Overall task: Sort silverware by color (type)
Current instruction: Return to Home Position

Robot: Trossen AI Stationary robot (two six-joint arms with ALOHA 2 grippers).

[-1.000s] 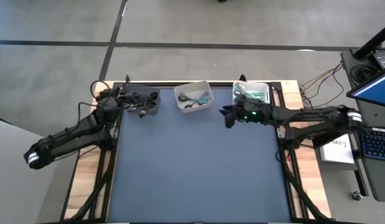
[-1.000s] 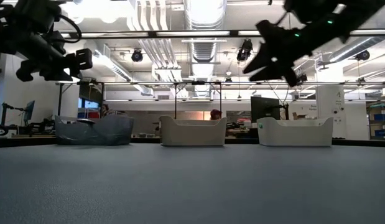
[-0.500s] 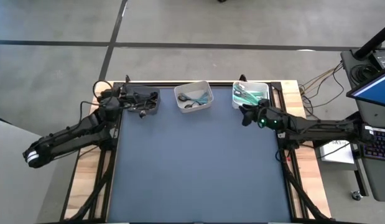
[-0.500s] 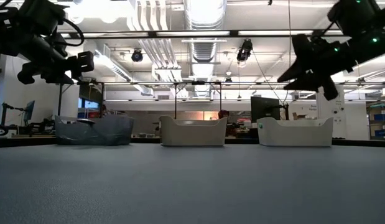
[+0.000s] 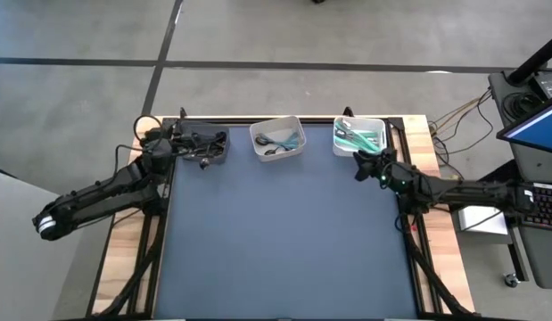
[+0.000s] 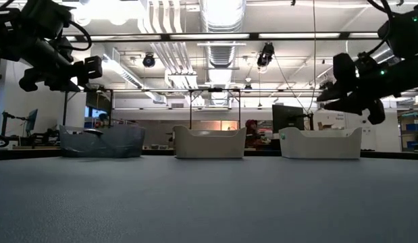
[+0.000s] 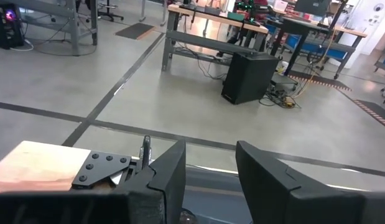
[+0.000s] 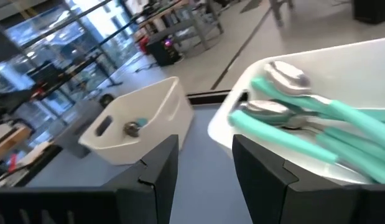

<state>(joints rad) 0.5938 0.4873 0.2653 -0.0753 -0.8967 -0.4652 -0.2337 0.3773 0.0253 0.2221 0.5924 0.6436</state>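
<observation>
Several teal-handled pieces of silverware (image 8: pixel 316 121) are lying heaped in the right white bin (image 5: pixel 380 126) at the far right corner of the table (image 5: pixel 284 241), their metal heads at one end. A few further pieces are sitting in the middle white bin (image 5: pixel 257 133) on the far edge. A dark grey bin (image 6: pixel 100 143) is standing toward the far left corner. No utensil is showing loose on the blue surface, so the sorting is looking finished.

Right gripper (image 8: pixel 204 144): hovering just on the near side of the right white bin, fingers parted, holding nothing.
Left gripper (image 7: pixel 209 152): hanging over the dark grey bin, likewise parted and empty.

Handling note, as a judgement: for the return home, each arm is best lifting clear of the bin rims first. It is then best drawing back slowly toward its own side edge, so that no bin is getting nudged.

Not legible: the left arm is hiding the dark grey bin's contents from above, and the bin's own wall is hiding them at table height. Teal handles and metal heads in the middle white bin are showing.
</observation>
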